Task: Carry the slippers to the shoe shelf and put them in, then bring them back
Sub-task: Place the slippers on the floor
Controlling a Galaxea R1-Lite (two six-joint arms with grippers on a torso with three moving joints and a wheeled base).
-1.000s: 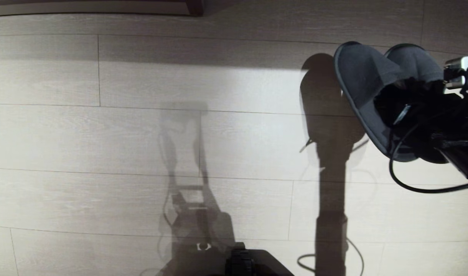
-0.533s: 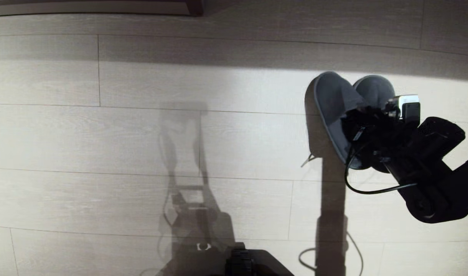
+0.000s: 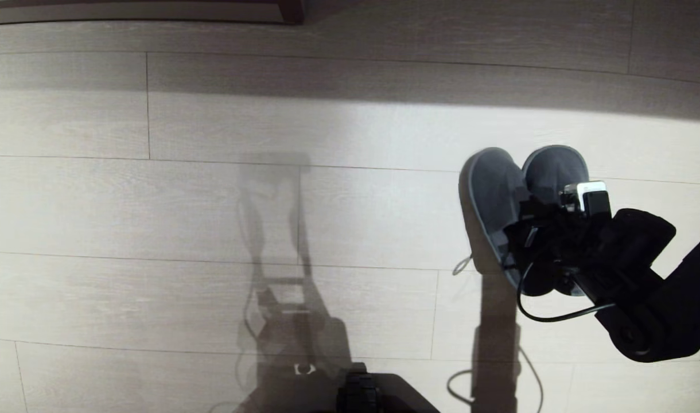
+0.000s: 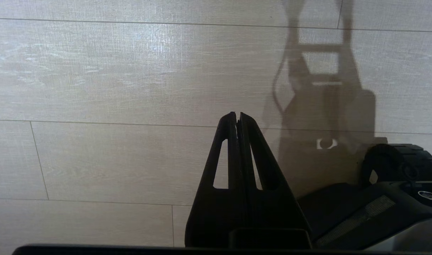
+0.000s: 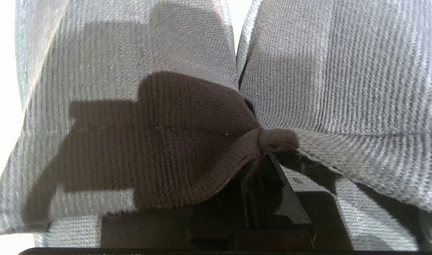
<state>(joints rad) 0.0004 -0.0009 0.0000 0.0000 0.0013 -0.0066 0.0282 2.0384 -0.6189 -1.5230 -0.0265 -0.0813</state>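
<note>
At the bottom centre of the head view sits the robot's dark base (image 3: 378, 393). The left gripper (image 4: 238, 118) hangs over the pale plank floor (image 3: 212, 218), fingers pressed together. At the right of the frame, the right gripper (image 3: 531, 238) is clamped on the 2 slippers (image 3: 502, 201), pinching their bunched straps; their ends fan apart above the floor.

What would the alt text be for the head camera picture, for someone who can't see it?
The robot's right gripper, at the right of the picture, is shut on a pair of grey slippers held together over a pale wood-plank floor. The arm's black cable loops below, and long shadows fall across the boards.
</note>
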